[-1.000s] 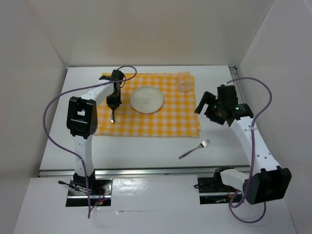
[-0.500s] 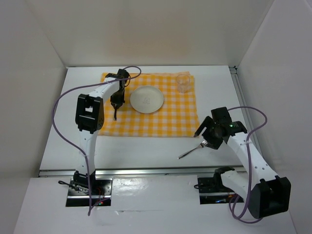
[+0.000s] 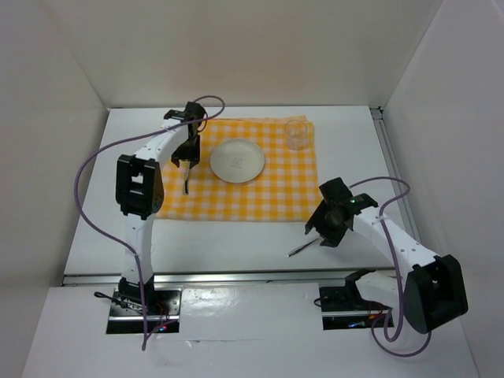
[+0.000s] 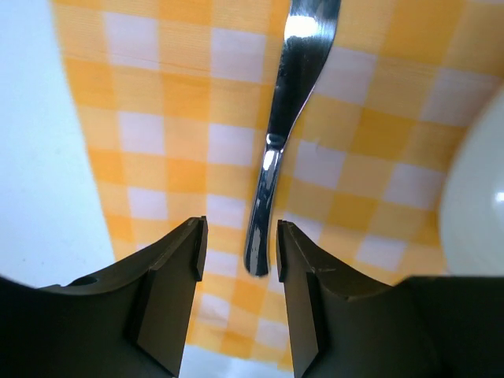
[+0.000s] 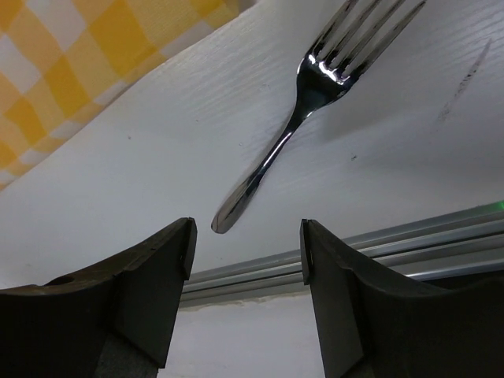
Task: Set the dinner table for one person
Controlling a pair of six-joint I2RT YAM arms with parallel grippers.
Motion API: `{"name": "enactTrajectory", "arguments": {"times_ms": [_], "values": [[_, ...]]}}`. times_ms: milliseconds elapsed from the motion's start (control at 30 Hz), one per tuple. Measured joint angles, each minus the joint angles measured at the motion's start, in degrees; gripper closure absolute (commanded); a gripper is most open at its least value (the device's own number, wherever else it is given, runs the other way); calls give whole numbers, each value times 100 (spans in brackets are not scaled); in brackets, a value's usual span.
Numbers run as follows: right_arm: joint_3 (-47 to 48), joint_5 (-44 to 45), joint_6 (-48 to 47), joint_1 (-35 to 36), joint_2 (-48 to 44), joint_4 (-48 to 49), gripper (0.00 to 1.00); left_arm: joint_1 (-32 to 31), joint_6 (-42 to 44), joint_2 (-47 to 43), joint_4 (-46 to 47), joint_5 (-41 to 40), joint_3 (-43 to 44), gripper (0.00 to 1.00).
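Observation:
The dinner table [image 3: 228, 240] is a white tabletop with a yellow-and-white checked cloth [image 3: 252, 197] on it. A white plate [image 3: 237, 160] sits on the cloth. A silver utensil [image 3: 186, 184] lies on the cloth left of the plate. My left gripper [image 3: 187, 164] is open just behind it. In the left wrist view [image 4: 240, 252] the jaws stand either side of the utensil's handle [image 4: 272, 157] without touching it. A fork [image 3: 298, 250] lies on the bare table. My right gripper [image 3: 313, 231] is open low over its handle. The fork [image 5: 315, 87] lies ahead of the open right gripper [image 5: 246, 252].
A clear glass [image 3: 296, 132] stands on the cloth's far right corner. A metal rail [image 3: 236, 276] runs along the table's near edge, close to the fork; it also shows in the right wrist view [image 5: 370, 252]. White walls enclose the table on three sides.
The left gripper has let go of the utensil, now on the cloth left of the plate, and drawn back a little. The right arm swung down from beside the cloth to the fork.

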Motion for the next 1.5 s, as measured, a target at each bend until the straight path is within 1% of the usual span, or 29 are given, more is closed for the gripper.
{"name": "enactTrajectory", "arguments": {"times_ms": [100,267,300,400,467,567,667,700,833,867,900,933,1067,1167,1200,1267,1367,1433,1500], "values": [[-55,68,205,243,249,140,34,0,-131,-535,-70,-11,22,43],[-98,201,575,680,800,378,34,0,-339,-1751,-70,-42,13,41],[-127,216,638,719,872,426,34,0,-393,-2011,-63,-20,0,40],[-282,275,835,754,970,564,37,0,-428,-2632,-37,109,-105,40],[-400,321,940,763,990,658,40,0,-428,-2946,4,229,-251,40],[-468,415,1049,774,1071,734,40,0,-422,-3307,129,385,-614,39],[-409,439,1067,782,1198,750,47,0,-422,-3427,170,511,-909,39],[-356,444,1071,782,1300,743,51,0,-422,-3425,175,540,-984,40],[-59,450,1172,782,1703,713,81,0,-422,-3425,208,619,-1298,40],[-24,457,1224,782,1738,719,92,0,-422,-3425,208,627,-1351,40],[-20,472,1259,782,1733,743,97,0,-422,-3425,205,634,-1390,40],[-28,481,1305,782,1709,745,100,0,-415,-3425,195,634,-1394,40],[-90,876,1460,809,1388,667,100,0,-398,-3442,236,619,-1394,40],[0,1300,1394,809,946,328,100,2,-396,-3456,240,612,-1392,40],[170,1449,1311,807,820,133,100,11,-396,-3464,243,612,-1392,40],[614,1639,846,807,715,20,100,17,-396,-3501,245,612,-1392,40],[1504,1665,-219,804,820,286,100,17,-396,-3578,245,595,-1392,40],[2192,1602,-914,776,1169,470,100,17,-396,-3630,245,557,-1392,40],[3051,1462,-1674,741,1845,597,100,33,-396,-3674,243,535,-1392,40]]}}
